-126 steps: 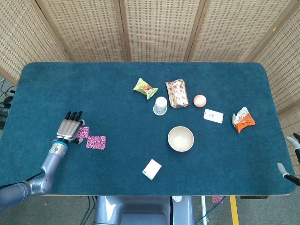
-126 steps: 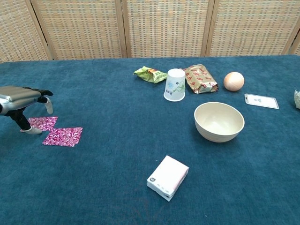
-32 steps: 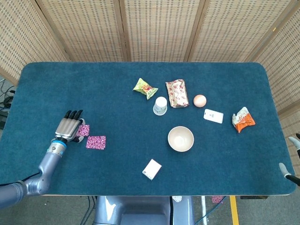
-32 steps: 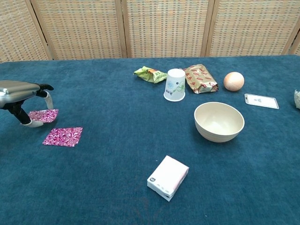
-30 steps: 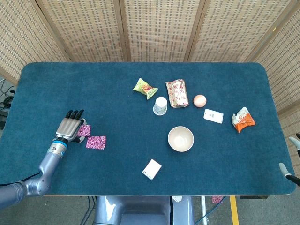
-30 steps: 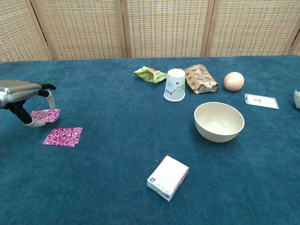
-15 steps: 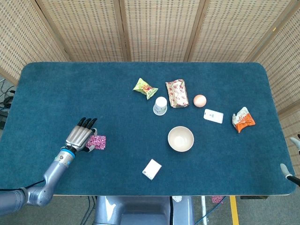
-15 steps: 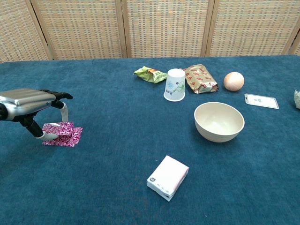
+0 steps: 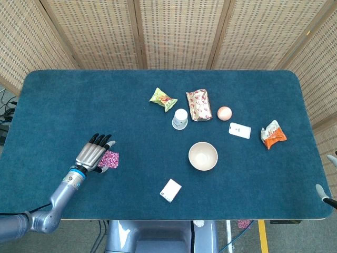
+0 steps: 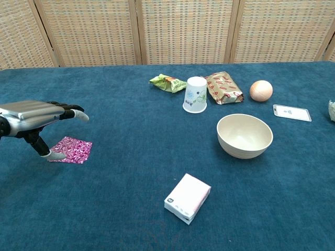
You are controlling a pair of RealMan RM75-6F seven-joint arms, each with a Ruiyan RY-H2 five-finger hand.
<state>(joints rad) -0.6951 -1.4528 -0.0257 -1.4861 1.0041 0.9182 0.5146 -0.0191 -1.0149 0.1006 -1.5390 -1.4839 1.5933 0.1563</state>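
Note:
My left hand [image 9: 95, 153] hovers low over the table's left front, fingers stretched out flat and apart. Under its fingertips lies a magenta patterned packet [image 9: 111, 158], partly hidden in the head view. In the chest view the left hand [image 10: 36, 116] has its thumb pointing down, its tip at the near-left edge of the magenta packet [image 10: 72, 149]. Only one magenta square shows; nothing is pinched. Just a few fingertips of my right hand [image 9: 325, 193] poke in at the right edge of the head view, off the table.
On the blue table [image 9: 79, 100]: a green snack bag [image 9: 162, 98], an upturned paper cup [image 9: 179, 119], a brown-red pack [image 9: 198, 105], an orange ball [image 9: 224, 113], a white phone [image 9: 239, 130], an orange-white bag [image 9: 273, 134], a beige bowl [image 9: 202, 156], a white box [image 9: 170, 190].
My left hand lifted one magenta packet, carried it right onto the second one, then straightened its fingers and let go. Two squares showed before; one shows now.

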